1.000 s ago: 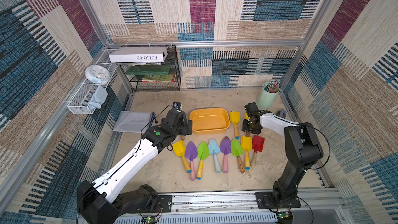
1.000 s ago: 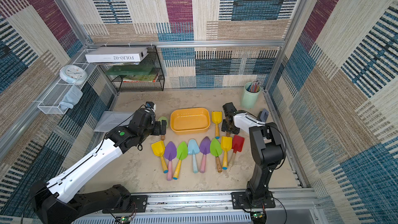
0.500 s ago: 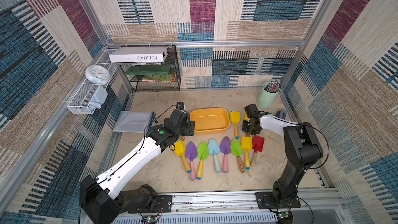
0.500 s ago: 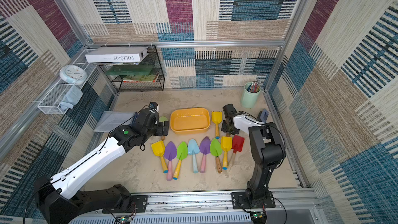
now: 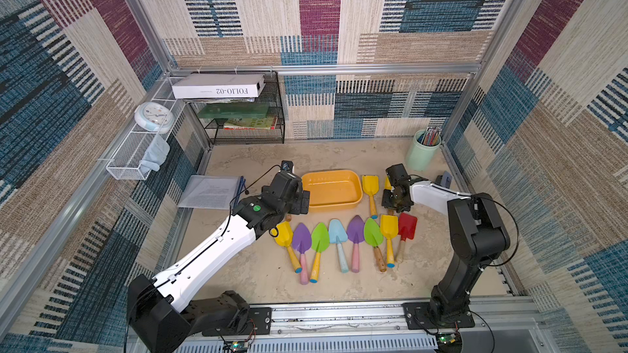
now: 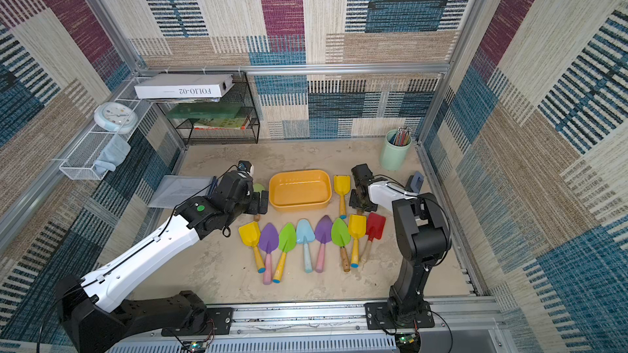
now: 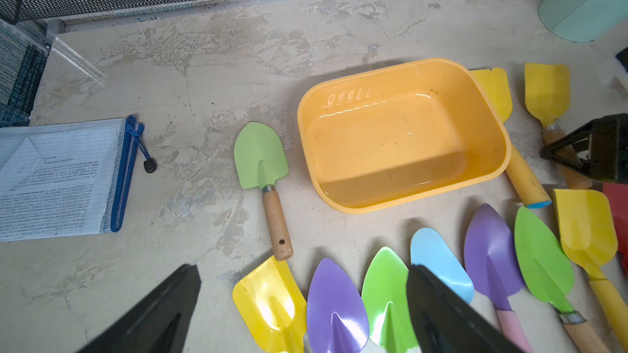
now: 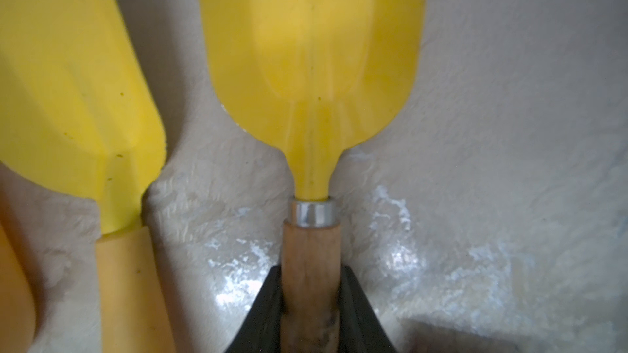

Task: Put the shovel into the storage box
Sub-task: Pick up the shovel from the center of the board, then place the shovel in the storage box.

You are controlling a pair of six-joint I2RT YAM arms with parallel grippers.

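Counted by kind and colour.
Yellow-bladed toy shovels, four: row-end yellow shovel (image 5: 283, 234), yellow shovel near the row's other end (image 5: 388, 227), yellow-handled yellow shovel outside the row (image 5: 369, 185), wooden-handled yellow shovel (image 8: 312, 45). Green, three: yellow-handled green shovel (image 5: 320, 237), wooden-handled bright green shovel (image 5: 372, 232), pale green shovel (image 7: 260, 156). Purple, two: first purple shovel (image 5: 301, 239), second purple shovel (image 5: 355, 229). One light blue shovel (image 5: 337, 231), one red shovel (image 5: 407, 226): eleven altogether. One each: shallow yellow-orange plastic storage box (image 5: 331, 191), mint-green pencil cup (image 5: 418, 161), white wire mesh basket (image 5: 125, 164), black mesh rack (image 5: 248, 134), round white clock (image 5: 153, 117), clear zip pouch (image 5: 208, 192).
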